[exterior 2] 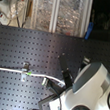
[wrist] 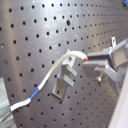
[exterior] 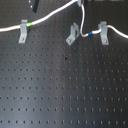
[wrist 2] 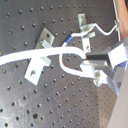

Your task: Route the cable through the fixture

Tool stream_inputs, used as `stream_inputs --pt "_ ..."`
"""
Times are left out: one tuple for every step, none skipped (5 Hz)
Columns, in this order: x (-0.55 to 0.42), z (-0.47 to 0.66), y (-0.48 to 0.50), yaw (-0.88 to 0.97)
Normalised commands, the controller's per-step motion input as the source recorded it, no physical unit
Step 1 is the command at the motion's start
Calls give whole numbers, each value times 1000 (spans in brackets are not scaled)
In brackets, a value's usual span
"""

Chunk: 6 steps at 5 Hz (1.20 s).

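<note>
Claw (wrist 2: 89,64) clenched on the white cable (exterior: 55,16) just above the middle clip (exterior: 72,35) on the perforated desk (exterior: 60,85); risk: the lifted loop misses the slot if lowered off-line, or tension drags it from the green-banded clip (exterior: 23,31).

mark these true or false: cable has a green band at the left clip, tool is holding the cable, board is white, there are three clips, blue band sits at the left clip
1. The cable has a green band at the first exterior view's left clip. True.
2. The tool is holding the cable. True.
3. The board is white. False: it is black and perforated.
4. Three clips stand on the board. True.
5. The blue band sits at the left clip. False: it lies between the middle clip and right clip.
</note>
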Motion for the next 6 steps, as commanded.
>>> stream_inputs --pt "-211 203 -109 -29" --pt "-221 113 29 -57" --pt "-112 110 -7 -51" --pt "-454 350 82 -289" --pt "1 43 0 0" --pt "-29 200 27 -49"
